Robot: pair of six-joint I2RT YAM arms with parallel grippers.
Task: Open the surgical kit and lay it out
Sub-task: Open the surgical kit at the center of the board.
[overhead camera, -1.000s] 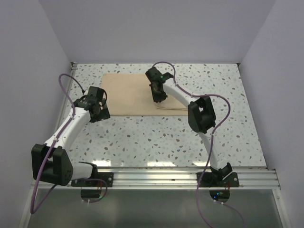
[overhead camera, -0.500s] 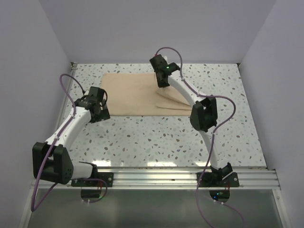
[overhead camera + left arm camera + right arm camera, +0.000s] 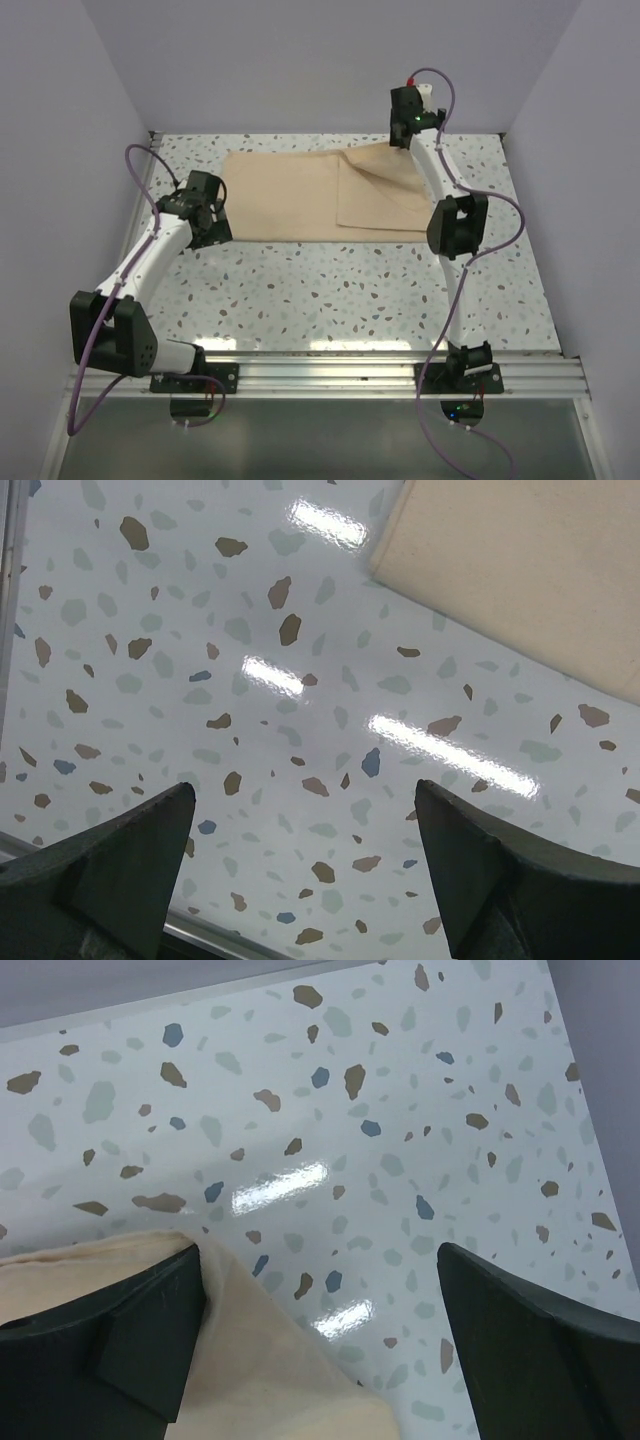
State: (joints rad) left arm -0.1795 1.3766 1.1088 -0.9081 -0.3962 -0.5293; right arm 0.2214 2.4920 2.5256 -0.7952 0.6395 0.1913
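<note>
The surgical kit shows as a tan cloth wrap (image 3: 290, 195) lying flat at the back of the speckled table. Its right flap (image 3: 385, 195) is spread toward the right, with a curled fold near its back edge. My right gripper (image 3: 403, 138) hangs over the flap's far corner, open, nothing between its fingers. In the right wrist view the right gripper (image 3: 320, 1255) stands wide, and the cloth (image 3: 250, 1380) lies under and beside the left finger (image 3: 130, 1330). My left gripper (image 3: 208, 222) is open by the wrap's left edge. The left wrist view has the left gripper (image 3: 304, 790) over bare table, the cloth's corner (image 3: 520, 570) apart from it.
White walls close the table on the left (image 3: 60, 200), back (image 3: 320, 60) and right (image 3: 590, 200). A metal rail (image 3: 330, 370) runs along the near edge, carrying both arm bases. Purple cables loop off both arms.
The right gripper carried the cloth flap back and to the right, unfolding it, then opened and let it go. The left arm barely shifted.
</note>
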